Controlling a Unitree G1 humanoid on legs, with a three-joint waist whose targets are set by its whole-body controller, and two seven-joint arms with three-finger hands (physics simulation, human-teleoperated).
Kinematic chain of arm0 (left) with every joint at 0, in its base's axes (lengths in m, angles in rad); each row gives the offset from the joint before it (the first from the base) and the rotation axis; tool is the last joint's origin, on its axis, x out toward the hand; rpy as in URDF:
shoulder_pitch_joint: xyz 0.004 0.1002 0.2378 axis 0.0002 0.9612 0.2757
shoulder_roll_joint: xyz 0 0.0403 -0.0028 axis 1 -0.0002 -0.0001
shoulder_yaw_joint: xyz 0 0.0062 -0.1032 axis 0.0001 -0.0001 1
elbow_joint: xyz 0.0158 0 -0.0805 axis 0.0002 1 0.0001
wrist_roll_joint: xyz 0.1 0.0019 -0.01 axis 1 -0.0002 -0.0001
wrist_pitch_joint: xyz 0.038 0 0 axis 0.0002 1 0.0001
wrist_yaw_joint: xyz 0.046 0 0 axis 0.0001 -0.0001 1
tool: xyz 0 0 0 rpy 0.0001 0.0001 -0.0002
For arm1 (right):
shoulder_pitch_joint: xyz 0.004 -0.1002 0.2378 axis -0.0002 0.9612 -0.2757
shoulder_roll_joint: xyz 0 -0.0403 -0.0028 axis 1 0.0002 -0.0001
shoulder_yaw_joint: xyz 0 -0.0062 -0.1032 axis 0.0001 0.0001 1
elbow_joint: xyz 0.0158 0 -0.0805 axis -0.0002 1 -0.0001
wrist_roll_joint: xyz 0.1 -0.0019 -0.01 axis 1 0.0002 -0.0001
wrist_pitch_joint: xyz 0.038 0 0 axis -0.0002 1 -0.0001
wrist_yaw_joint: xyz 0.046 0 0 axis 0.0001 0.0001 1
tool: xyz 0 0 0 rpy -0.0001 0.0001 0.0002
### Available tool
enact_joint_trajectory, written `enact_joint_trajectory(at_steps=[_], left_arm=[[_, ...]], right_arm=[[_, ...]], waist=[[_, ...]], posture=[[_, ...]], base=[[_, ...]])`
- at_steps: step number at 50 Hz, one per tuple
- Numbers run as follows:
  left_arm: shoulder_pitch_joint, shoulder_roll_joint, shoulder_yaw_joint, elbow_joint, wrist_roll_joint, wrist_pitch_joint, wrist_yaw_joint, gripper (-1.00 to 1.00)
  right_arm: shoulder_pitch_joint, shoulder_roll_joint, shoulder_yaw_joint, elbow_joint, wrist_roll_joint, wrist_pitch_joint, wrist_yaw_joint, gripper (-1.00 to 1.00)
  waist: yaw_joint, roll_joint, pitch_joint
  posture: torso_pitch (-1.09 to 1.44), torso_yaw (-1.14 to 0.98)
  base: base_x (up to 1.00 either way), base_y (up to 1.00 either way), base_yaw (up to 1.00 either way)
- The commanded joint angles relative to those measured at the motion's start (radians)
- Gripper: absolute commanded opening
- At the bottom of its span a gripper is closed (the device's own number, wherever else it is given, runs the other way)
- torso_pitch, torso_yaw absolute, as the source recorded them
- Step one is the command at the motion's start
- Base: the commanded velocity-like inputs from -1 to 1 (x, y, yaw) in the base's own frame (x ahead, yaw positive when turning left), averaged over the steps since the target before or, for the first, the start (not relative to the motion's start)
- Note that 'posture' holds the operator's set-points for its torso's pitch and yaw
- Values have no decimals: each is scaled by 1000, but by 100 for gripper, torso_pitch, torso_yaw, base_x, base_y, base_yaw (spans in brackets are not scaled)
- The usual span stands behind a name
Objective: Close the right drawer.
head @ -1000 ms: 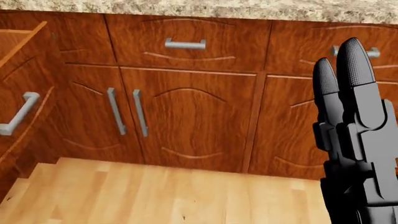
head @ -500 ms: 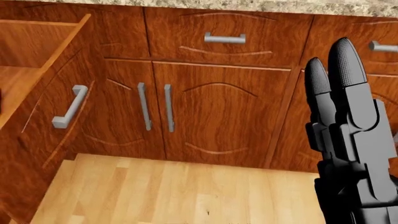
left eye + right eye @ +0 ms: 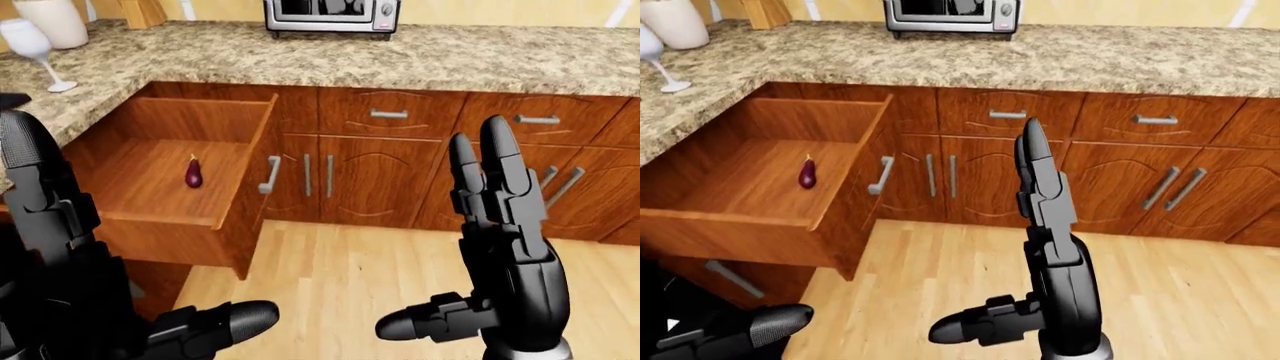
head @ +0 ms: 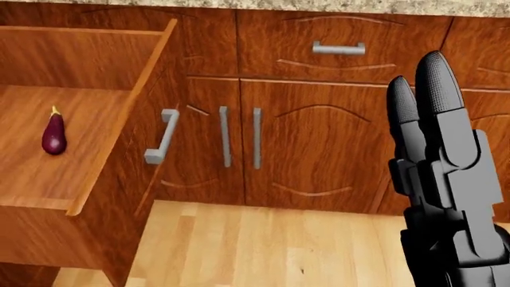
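Note:
The open wooden drawer [image 3: 150, 191] juts out from the left cabinet run under the counter's corner, its front panel and grey handle [image 3: 268, 175] facing right. A small purple eggplant [image 3: 193, 172] lies on its floor; it also shows in the head view [image 4: 53, 134]. My left hand [image 3: 140, 217] is open at the lower left, fingers upright, short of the drawer. My right hand [image 3: 440, 225] is open, fingers pointing up, to the right of the drawer front and apart from it. Neither hand touches anything.
A granite counter [image 3: 450, 56] runs above, carrying a toaster oven [image 3: 330, 13], a wine glass [image 3: 30, 45] and a white jar [image 3: 50, 19]. Closed drawers [image 3: 388, 114] and cabinet doors [image 3: 370, 180] stand to the right. A light wood floor [image 3: 380, 270] lies below.
The camera has swung left: in the head view the cabinets slide right and the open drawer with the eggplant comes into view. My right hand holds its place in the picture.

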Motion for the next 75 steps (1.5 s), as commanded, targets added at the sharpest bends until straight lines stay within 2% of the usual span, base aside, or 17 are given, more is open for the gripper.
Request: enact_joint_trajectory(at_steps=[1, 3, 4, 8, 13, 15, 30, 31, 38, 40, 41, 42, 48, 61, 64, 65, 75], left_arm=[[-5, 0, -4, -24, 1, -18, -1, 100], [-5, 0, -4, -24, 0, -18, -1, 100], [-5, 0, -4, -24, 0, -18, -1, 100], [-5, -1, -6, -23, 2, -19, 0, 100], [-5, 0, -7, -25, 2, -17, 0, 100], [-5, 0, -7, -26, 2, -16, 0, 100], [-2, 1, -12, -26, 5, -18, 2, 100], [-2, 1, -12, -26, 4, -18, 2, 100], [-4, 2, -11, -23, 5, -20, 2, 100], [-4, 2, -11, -23, 3, -19, 2, 100], [-4, 2, -11, -23, 3, -18, 1, 100], [-4, 2, -11, -23, 3, -18, 1, 100], [-2, 1, -13, -24, 5, -19, 1, 100], [-3, 2, -16, -19, 7, -21, 2, 100], [-1, 3, -19, -18, 9, -23, 3, 100], [0, 3, -20, -18, 10, -24, 4, 100], [4, 4, -20, -17, 8, -28, 5, 100]], right_arm=[[-5, -1, -3, -25, 4, -20, -6, 100], [-6, -2, -3, -25, 3, -19, -5, 100], [-6, -2, -2, -23, 3, -20, -5, 100], [-6, -2, -1, -25, 1, -16, -5, 100], [-6, -2, 0, -25, 0, -14, -5, 100], [-7, -2, -2, -24, 1, -15, -6, 100], [-4, -3, -1, -20, 0, -21, -4, 100], [-4, -2, -1, -20, 1, -21, -5, 100], [-5, -2, -2, -17, 2, -24, -6, 100], [-5, -2, -1, -19, 1, -25, -7, 100], [-4, -2, -2, -19, 1, -25, -7, 100], [-4, -1, -2, -20, 2, -26, -8, 100], [-2, -2, -5, -22, 6, -30, -8, 100], [-5, -1, -6, -19, 7, -29, -6, 100], [-4, -1, -6, -18, 6, -32, -5, 100], [-3, -1, -7, -18, 7, -33, -5, 100], [-1, -2, -2, -15, 5, -33, -5, 100]], waist=[[-3, -3, -4], [-9, -54, -22], [-25, -9, -9], [-13, -23, -28], [-16, 49, -10], [-11, 132, -35], [-11, -34, -14], [-24, -3, -11], [-14, 20, -10], [-15, 61, -13], [-13, 129, -33], [-7, 133, -32], [13, 70, 12], [21, 7, 9], [15, -56, -9], [2, -20, 6], [-3, 26, -3]], posture=[[0, 0], [0, 0], [0, 0], [0, 0], [0, 0], [0, 0], [0, 0], [0, 0], [0, 0], [0, 0], [0, 0], [0, 0], [0, 0], [0, 0], [0, 0], [0, 0], [0, 0]], base=[[0, 45, 0], [0, 45, 0], [0, 45, 0], [0, 45, 0], [0, 45, 0], [0, 45, 0], [0, 45, 0], [0, 44, 0], [0, 45, 0], [0, 36, 0], [0, 19, 0], [1, 6, 0], [29, 0, 0], [41, 0, 0], [41, 0, 0], [41, 0, 0], [41, 0, 0]])
